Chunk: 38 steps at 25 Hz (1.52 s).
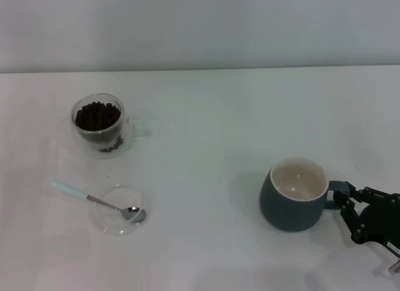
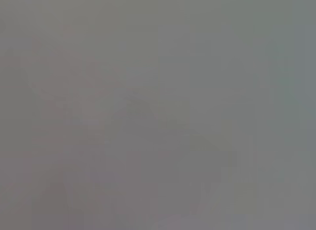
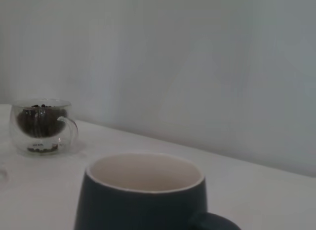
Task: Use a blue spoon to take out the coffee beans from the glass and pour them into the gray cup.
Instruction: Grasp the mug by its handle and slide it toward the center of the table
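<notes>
The glass [image 1: 98,123] with a heap of dark coffee beans [image 1: 97,115] stands at the back left; the right wrist view shows the glass [image 3: 42,126] far behind the cup. The blue spoon [image 1: 94,200] lies front left, pale handle on the table, metal bowl resting in a clear saucer [image 1: 112,221]. The gray cup [image 1: 294,194], cream inside and with nothing in it, stands front right and fills the lower right wrist view as the gray cup [image 3: 143,195]. My right gripper [image 1: 344,200] is at the cup's handle, closing, one finger on each side. The left gripper is out of view.
A reflection of the beans shows in the glass's base wall [image 1: 111,145]. The white table [image 1: 206,128] runs back to a pale wall. The left wrist view shows only a featureless grey blur.
</notes>
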Tool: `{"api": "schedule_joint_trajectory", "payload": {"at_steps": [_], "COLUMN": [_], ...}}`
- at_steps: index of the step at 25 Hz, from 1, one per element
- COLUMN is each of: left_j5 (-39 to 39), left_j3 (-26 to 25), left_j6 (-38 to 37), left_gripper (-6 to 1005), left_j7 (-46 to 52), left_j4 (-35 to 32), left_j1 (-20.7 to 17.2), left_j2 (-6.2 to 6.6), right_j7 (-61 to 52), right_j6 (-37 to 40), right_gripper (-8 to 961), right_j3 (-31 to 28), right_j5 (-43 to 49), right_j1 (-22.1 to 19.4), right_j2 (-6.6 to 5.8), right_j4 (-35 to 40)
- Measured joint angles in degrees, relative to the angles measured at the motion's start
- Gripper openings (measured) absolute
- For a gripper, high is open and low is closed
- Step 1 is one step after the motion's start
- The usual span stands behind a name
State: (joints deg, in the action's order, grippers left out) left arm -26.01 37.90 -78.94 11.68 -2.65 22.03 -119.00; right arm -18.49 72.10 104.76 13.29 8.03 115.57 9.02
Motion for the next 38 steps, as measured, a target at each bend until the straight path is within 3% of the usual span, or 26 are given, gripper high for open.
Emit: {"api": "schedule_joint_trajectory", "payload": {"at_steps": [2,12,28,38], "left_j5": [0.00,0.00,-0.30,-0.47], "left_j3": [-0.01,-0.03,0.25,0.33], "left_j6": [0.03,0.01,-0.14,-0.25], "left_gripper": [652,652,652,652], "left_j7": [0.02,0.08,0.10,0.09], "left_j4": [0.01,0.25,0.57,0.72], "left_j1": [-0.05,-0.25,-0.72,-0.89], "left_j2": [0.00,-0.09,-0.39,-0.44], "right_j7": [0.01,-0.21,-0.28,-0.27], "right_j6": [0.27,0.32,-3.57,-6.44], "right_gripper": [160,157,150,138], "right_j3": [0.78,5.49,13.20,14.77], "right_j5": [0.05,0.23,-0.26,-0.37], "right_j1": [0.19,2.34,2.64,3.13], "right_j2": [0.00,-0.07,0.36,0.54], "right_j4": [0.40,1.08,8.69,11.97]}}
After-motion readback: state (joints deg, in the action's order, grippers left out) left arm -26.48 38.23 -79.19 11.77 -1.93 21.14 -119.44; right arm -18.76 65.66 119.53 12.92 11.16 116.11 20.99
